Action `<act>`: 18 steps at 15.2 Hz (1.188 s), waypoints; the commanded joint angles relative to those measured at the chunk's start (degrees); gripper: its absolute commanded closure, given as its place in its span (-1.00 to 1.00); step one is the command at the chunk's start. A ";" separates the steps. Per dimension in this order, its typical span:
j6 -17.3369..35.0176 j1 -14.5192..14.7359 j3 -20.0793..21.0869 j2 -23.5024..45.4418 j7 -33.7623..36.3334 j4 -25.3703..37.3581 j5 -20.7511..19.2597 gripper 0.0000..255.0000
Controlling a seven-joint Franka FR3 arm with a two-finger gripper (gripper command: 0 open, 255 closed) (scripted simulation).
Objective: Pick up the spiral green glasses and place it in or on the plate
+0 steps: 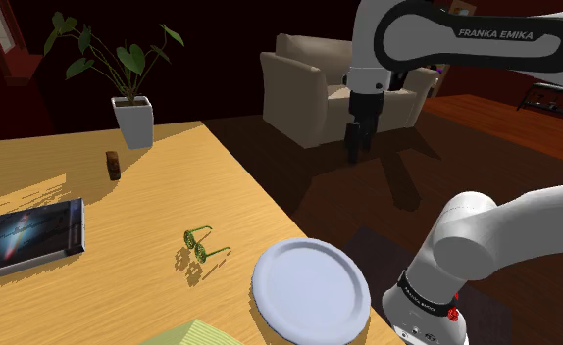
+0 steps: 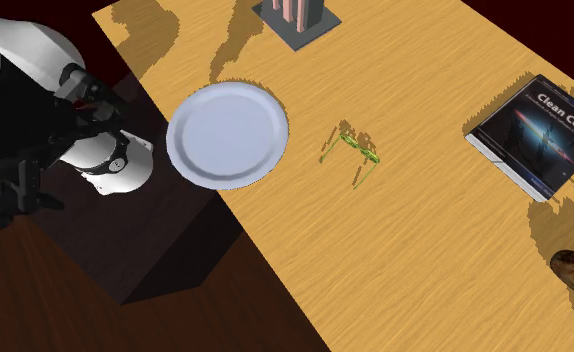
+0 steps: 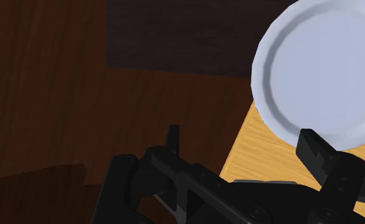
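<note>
The green spiral glasses (image 1: 203, 245) (image 2: 355, 150) lie on the wooden table (image 1: 123, 211), temples unfolded, a short way from the white plate (image 1: 311, 289) (image 2: 227, 135). The plate sits bare at the table's edge near the stand. My black gripper (image 1: 356, 144) (image 2: 17, 198) hangs high over the dark floor, off the table and apart from both. In the wrist view my gripper (image 3: 245, 145) is open, with nothing between the fingertips (image 3: 313, 147). The plate (image 3: 327, 70) shows beyond one finger.
On the table there are also a dark book (image 1: 25, 237) (image 2: 540, 130), a potted plant (image 1: 132, 116), a small brown object (image 1: 114, 164) and a pale green item (image 1: 196, 333) at the near edge. A beige armchair (image 1: 309, 83) stands on the floor behind the gripper.
</note>
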 commanded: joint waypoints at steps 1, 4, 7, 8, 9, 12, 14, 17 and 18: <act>0.00 0.00 0.00 0.00 0.00 0.00 0.00 -1.00; 4.42 1.01 2.70 2.51 3.56 -1.26 2.75 -1.00; 8.99 1.99 5.40 5.72 6.98 -1.85 5.20 -1.00; 10.54 2.30 6.30 6.94 8.09 -1.89 5.93 -1.00; 12.09 2.59 7.20 8.22 9.19 -1.86 6.62 -1.00; 16.72 3.35 9.89 12.48 12.45 -1.30 8.39 -1.00; 19.76 3.78 11.65 15.62 14.63 -0.53 9.26 -1.00; 24.17 4.26 14.23 20.74 17.94 1.19 10.02 -1.00; 25.58 4.40 15.07 22.54 19.07 1.91 10.12 -1.00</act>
